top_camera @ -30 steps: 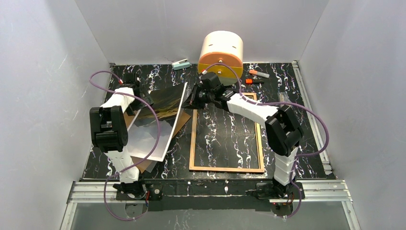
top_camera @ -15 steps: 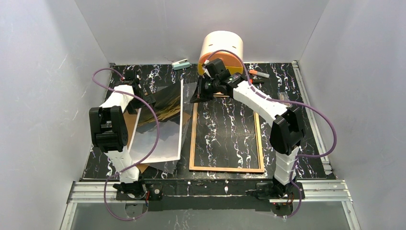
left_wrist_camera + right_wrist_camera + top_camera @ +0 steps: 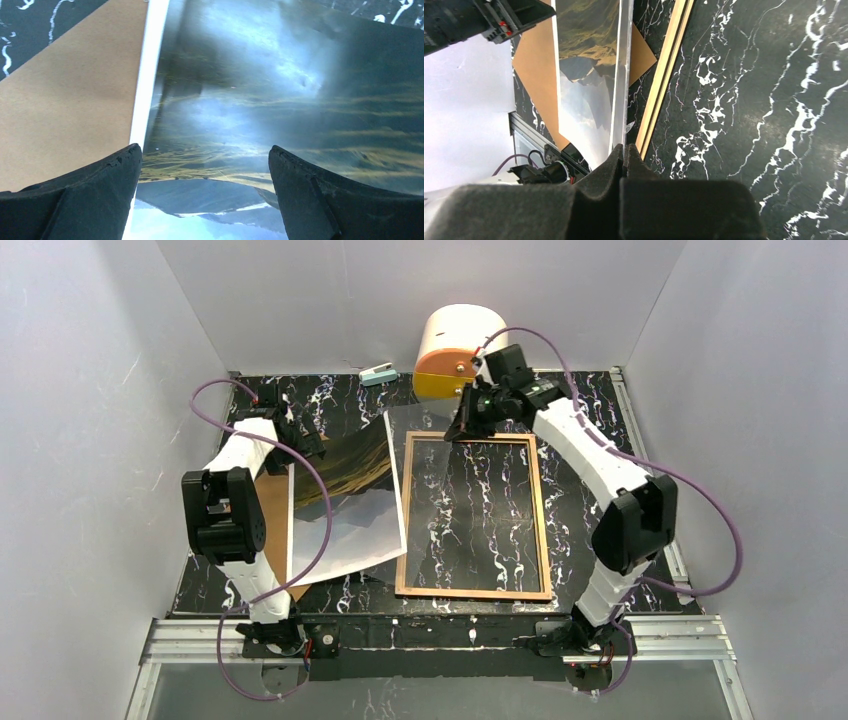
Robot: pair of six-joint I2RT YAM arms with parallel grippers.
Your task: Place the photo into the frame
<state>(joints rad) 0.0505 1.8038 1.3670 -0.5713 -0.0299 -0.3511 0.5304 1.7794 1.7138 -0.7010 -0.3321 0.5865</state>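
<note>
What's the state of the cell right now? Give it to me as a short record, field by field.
photo: face up, left of the frame, outside it
frame: flat on the table, nothing inside
backing board: partly under the photo
left gripper: open, above the photo
right gripper: shut on the clear sheet, near the frame's far edge

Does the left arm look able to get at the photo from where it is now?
Likely yes: the left tool hangs open right above the photo, with nothing between them.
</note>
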